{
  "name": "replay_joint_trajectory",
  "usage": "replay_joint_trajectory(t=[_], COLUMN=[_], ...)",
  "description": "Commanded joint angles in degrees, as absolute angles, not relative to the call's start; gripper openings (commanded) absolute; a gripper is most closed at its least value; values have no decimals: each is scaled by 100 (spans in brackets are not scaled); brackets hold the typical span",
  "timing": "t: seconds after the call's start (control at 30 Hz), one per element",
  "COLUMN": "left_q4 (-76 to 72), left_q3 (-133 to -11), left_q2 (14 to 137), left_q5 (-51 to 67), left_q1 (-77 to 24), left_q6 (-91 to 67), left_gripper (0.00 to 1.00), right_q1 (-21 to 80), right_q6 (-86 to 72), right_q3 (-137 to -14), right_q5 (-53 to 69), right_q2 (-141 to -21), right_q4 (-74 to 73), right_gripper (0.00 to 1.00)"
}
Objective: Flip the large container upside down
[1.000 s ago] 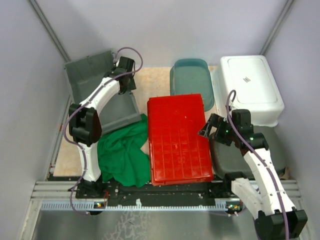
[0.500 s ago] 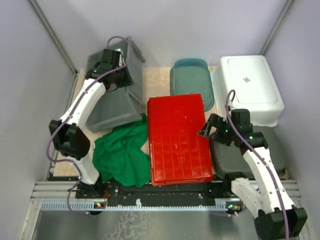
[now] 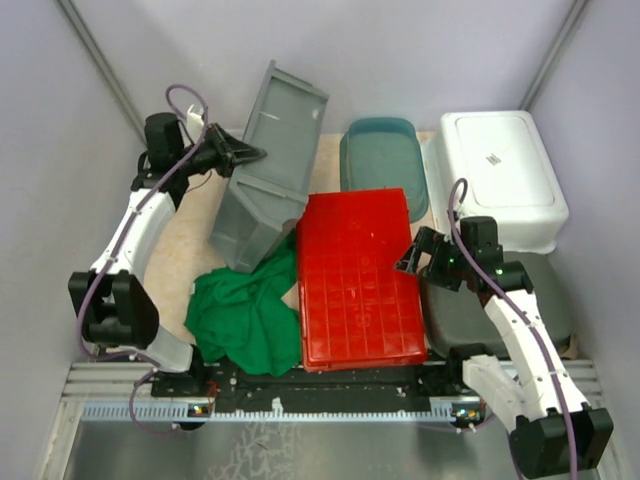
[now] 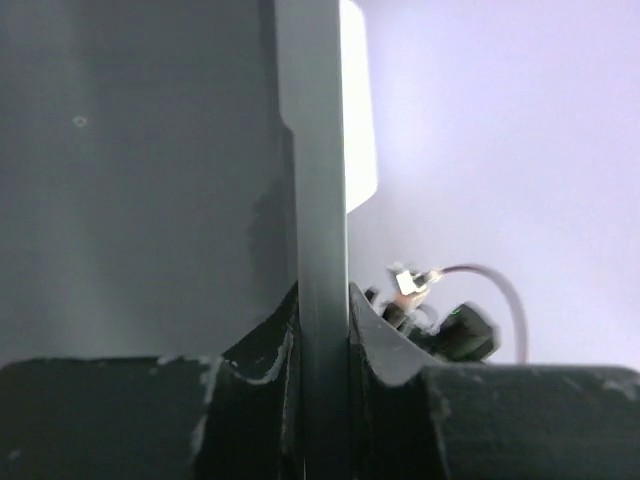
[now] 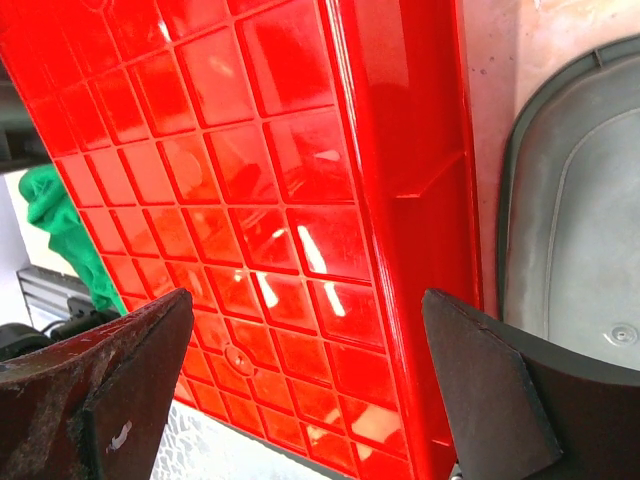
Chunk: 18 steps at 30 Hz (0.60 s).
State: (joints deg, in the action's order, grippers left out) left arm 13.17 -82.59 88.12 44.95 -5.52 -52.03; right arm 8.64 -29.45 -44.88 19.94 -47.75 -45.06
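The large grey container [image 3: 272, 165] stands tipped up on one edge at the back left, its base facing the right and its lower end resting by the green cloth [image 3: 245, 310]. My left gripper [image 3: 238, 155] is shut on its rim. In the left wrist view the rim [image 4: 315, 150] runs straight between the closed jaws of the left gripper [image 4: 322, 315]. My right gripper [image 3: 415, 255] is open and empty above the right edge of the red container [image 3: 355, 280]. In the right wrist view its fingers [image 5: 480, 390] straddle that red container [image 5: 300, 150] without touching it.
A teal tub [image 3: 385, 155] and a white upturned bin [image 3: 495, 170] stand at the back right. A dark grey lid [image 3: 470, 315] lies under the right arm and shows in the right wrist view [image 5: 580, 230]. Grey walls close in on both sides.
My left arm has swung out to the left and lifted the grey container from lying low to standing steeply on edge, further right. The right arm has not moved.
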Motion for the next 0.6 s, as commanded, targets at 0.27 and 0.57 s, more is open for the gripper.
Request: replay_joint_trajectory(t=[0.27, 0.57], left_q4=[-5187, 1453], left_q3=[-6638, -8075], left_q2=[9438, 8966], left_q5=[6591, 5433], left_q1=[629, 1144], left_q6=[-9614, -4706], left_gripper=[45, 100], right_q1=[904, 904], right_q6=[-2781, -2818], right_q3=[-4460, -4414], right_q5=[2093, 2094], right_q2=[-4729, -4753], right_q4=[-4295, -4252], right_gripper=[97, 97])
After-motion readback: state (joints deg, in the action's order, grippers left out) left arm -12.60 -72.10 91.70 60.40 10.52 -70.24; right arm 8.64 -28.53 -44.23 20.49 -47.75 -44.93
